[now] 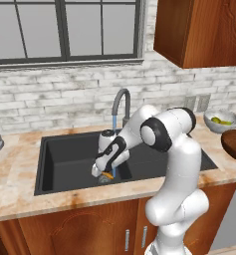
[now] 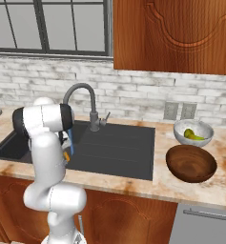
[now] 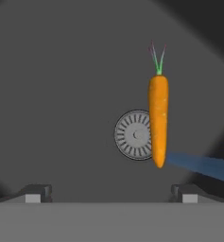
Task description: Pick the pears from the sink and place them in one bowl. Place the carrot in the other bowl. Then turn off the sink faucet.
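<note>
Hand view: carrot [image 3: 158, 120] overlapping drain [image 3: 133, 134].

Carrot [image 3: 158, 118] in sink [image 3: 61, 94], over drain [image 3: 132, 135]

The carrot [image 3: 158, 120], slim and orange with a thin green top, lies on the black sink [image 1: 64, 159] floor, its tip overlapping the round steel drain [image 3: 133, 135]. Water runs from the grey gooseneck faucet [image 2: 83, 102]. Right of the sink, the grey bowl [image 2: 193, 132] holds yellow-green pears [image 2: 193, 135], probably both; the empty brown bowl [image 2: 191, 163] sits nearer.
</note>
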